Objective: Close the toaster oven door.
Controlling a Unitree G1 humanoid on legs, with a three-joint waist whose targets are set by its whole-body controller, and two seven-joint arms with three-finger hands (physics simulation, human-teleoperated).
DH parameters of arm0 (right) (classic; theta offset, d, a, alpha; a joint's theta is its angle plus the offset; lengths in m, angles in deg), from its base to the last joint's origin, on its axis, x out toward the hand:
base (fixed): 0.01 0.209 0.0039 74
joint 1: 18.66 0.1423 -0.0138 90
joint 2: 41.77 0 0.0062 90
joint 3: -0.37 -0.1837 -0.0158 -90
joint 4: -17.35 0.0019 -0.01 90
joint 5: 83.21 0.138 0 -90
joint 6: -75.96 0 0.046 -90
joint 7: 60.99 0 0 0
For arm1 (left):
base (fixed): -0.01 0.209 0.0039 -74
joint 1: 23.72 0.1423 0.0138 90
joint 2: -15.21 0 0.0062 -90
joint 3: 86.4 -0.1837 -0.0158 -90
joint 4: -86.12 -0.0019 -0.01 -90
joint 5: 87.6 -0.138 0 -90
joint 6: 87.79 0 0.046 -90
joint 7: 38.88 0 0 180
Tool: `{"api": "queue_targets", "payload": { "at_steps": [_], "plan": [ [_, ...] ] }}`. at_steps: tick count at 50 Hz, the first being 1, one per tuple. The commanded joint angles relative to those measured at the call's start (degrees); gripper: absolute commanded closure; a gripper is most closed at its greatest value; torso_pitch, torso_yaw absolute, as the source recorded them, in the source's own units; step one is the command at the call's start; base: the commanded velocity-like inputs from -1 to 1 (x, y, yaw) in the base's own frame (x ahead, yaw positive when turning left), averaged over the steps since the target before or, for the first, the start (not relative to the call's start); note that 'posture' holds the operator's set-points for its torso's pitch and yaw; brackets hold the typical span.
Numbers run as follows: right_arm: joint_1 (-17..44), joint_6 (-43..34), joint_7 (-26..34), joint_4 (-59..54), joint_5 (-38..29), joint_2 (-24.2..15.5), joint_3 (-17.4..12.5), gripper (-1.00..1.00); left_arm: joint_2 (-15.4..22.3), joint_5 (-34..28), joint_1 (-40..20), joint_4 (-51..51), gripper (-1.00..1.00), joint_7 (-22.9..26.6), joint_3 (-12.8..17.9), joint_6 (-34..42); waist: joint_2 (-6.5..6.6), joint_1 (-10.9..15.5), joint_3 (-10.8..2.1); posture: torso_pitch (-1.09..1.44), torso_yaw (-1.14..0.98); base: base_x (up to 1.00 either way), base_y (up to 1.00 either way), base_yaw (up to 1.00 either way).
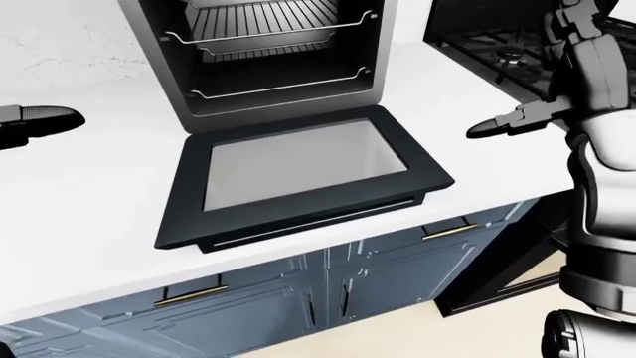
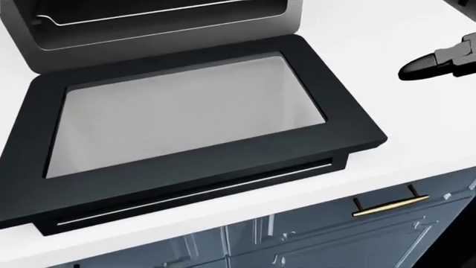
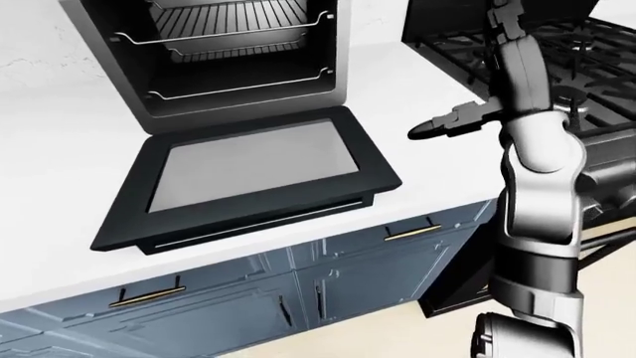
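Your toaster oven (image 1: pixel 274 60) stands on the white counter (image 1: pixel 89 201) at 12 o'clock in the left-eye view. Its door (image 1: pixel 298 179) lies fully open, flat, glass facing up. Your right hand (image 3: pixel 452 123) hovers over the counter at 3 o'clock of the door, apart from it, fingers extended and released. Your left hand (image 1: pixel 35 123) shows at 9 o'clock; its finger state cannot be told. A stove (image 3: pixel 557 52) sits at 2 o'clock.

The left hand (image 1: pixel 35 123) is cut off by the left-eye view's left edge.
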Motion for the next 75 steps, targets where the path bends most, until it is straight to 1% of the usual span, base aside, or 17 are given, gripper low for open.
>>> {"api": "queue_targets", "payload": {
  "at_steps": [1,7,20,31,52,67,75],
  "plan": [
    [1.7,1.8,0.0,2.0,-0.7,-0.6,-0.6,-1.00,1.3,-0.2,-1.2,1.2,-1.00,-0.3,0.9,-1.5,-0.01,0.0,-1.37,0.00,0.00,0.00,0.00,0.00],
    [1.6,2.7,0.5,1.5,-1.5,0.2,-0.3,-1.00,1.4,0.0,-1.3,1.1,-1.00,-0.2,0.9,-1.5,0.06,-0.1,-1.52,0.00,0.00,0.00,0.00,0.00],
    [-1.7,3.8,0.9,2.8,-2.6,2.7,-0.1,-1.00,1.3,-0.2,-1.0,1.3,-1.00,-0.1,1.1,-1.4,-0.02,-0.1,-1.69,0.00,0.00,0.00,0.00,0.00],
    [-4.5,5.4,1.4,3.3,-3.4,3.8,-0.3,-1.00,1.6,0.1,-1.2,1.4,-1.00,-0.1,1.2,-1.1,-0.07,-0.2,-1.63,0.00,0.00,0.00,0.00,0.00],
    [-6.2,8.2,1.8,2.1,-4.8,3.8,-0.8,-1.00,1.3,-0.1,-1.1,1.3,-1.00,-0.1,0.9,-1.4,-0.14,-0.2,-1.36,0.00,0.00,0.00,0.00,0.00],
    [-7.6,12.1,1.1,-1.0,-6.5,3.9,-0.8,-1.00,1.2,-0.2,-1.1,1.6,-1.00,-0.1,0.9,-1.0,-0.18,-0.1,-1.49,0.00,0.00,0.00,0.00,0.00],
    [-7.2,13.1,0.6,-2.6,-6.9,3.5,-1.0,-1.00,1.1,-0.2,-1.0,1.6,-1.00,0.0,1.0,-1.0,-0.28,0.0,-1.64,0.00,0.00,0.00,0.00,0.00]
  ]
}}
